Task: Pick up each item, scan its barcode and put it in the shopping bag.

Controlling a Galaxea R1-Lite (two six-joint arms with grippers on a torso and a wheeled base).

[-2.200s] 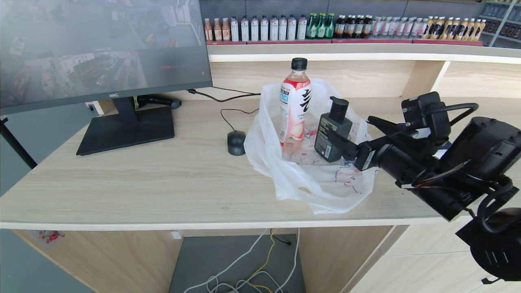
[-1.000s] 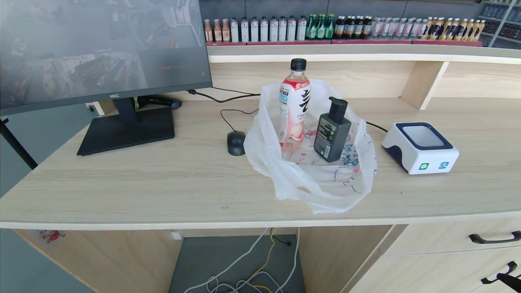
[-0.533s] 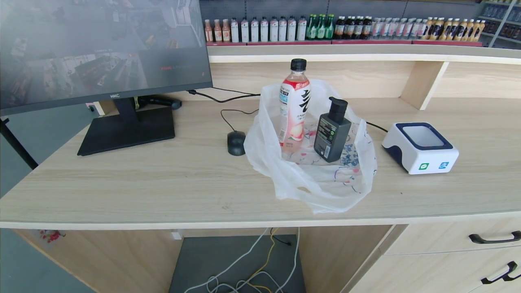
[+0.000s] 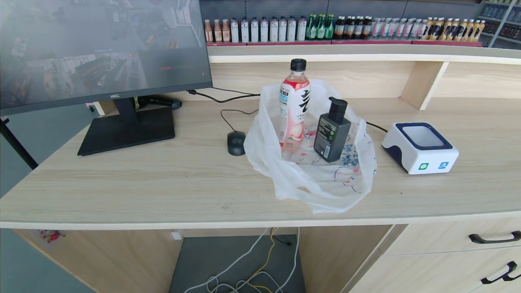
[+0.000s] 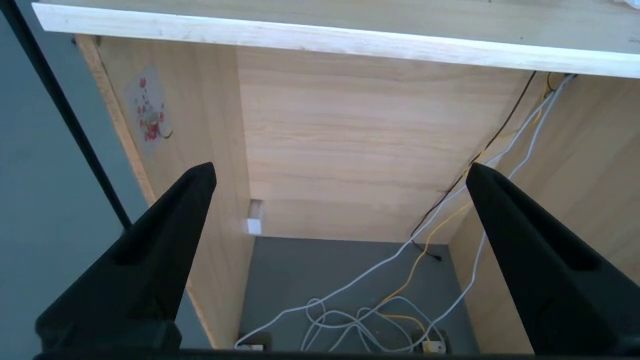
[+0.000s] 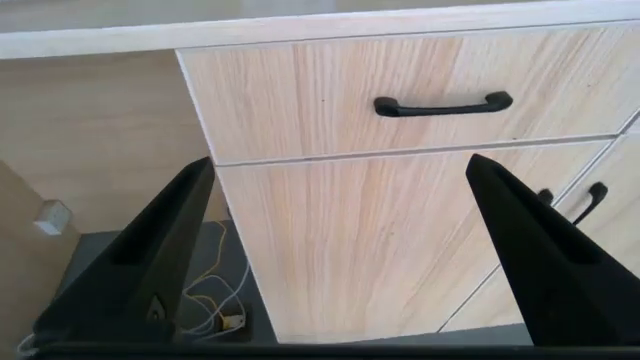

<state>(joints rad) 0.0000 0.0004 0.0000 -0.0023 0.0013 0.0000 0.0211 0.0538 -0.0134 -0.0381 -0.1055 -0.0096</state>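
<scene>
The tabletop (image 4: 163, 183) lies above both end effectors, which hang below its front edge. The left end effector (image 5: 338, 170) has its jaws spread wide and holds nothing; it faces the open bay under the tabletop, where loose cables (image 5: 400, 300) trail down. The right end effector (image 6: 338, 160) is likewise spread and empty, facing a drawer front (image 6: 320, 100) with a dark handle (image 6: 443, 104). This low, unloaded posture is judged to be a rest position. The monitor (image 4: 101, 49) stands above and beyond the left end effector. The shopping bag (image 4: 325, 187) sits well above and between the two end effectors, its walls slumped outward and its mouth wide, evidently so items can be lowered in without snagging. Inside it, the drink bottle (image 4: 294, 110) and the pump bottle (image 4: 331, 132) stand upright, just beside each other on the bag's floor. The scanner (image 4: 419, 148) rests just beside the bag, on the right end effector's side, which keeps the path from scan to bag short. A mouse (image 4: 236, 143) lies by the bag's other side. With both items bagged, the task is judged at or near completion.
</scene>
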